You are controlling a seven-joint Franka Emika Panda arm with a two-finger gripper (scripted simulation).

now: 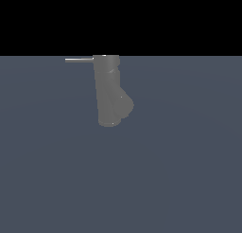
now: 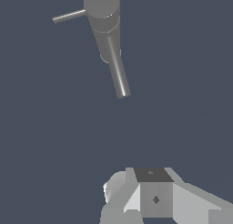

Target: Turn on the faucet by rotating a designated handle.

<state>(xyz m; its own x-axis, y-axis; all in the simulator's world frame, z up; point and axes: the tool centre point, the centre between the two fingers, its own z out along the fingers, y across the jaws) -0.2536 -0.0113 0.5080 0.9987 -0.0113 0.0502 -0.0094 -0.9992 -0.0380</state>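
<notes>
Matte grey and upright, the faucet stands a little left of centre in the upper half of the exterior view, its top level with the line where the blue-grey surface meets the black background. A stubby angled spout branches from its lower part toward the exterior view's right. From the faucet's top the handle, a thin pale metallic rod, juts out level toward the exterior view's left, its far end free and nothing touching it. No part of the arm shows in the exterior view. The wrist view looks down on the faucet near the upper middle of the frame, with the handle reaching toward the upper left and a long slim shining rod slanting down from the body toward the frame's centre. Only the claw's grey-white blocky housing appears, at the lower edge, well apart from the faucet; its fingertips are out of frame, so I cannot tell how far it is open, and nothing is seen in its grip.
</notes>
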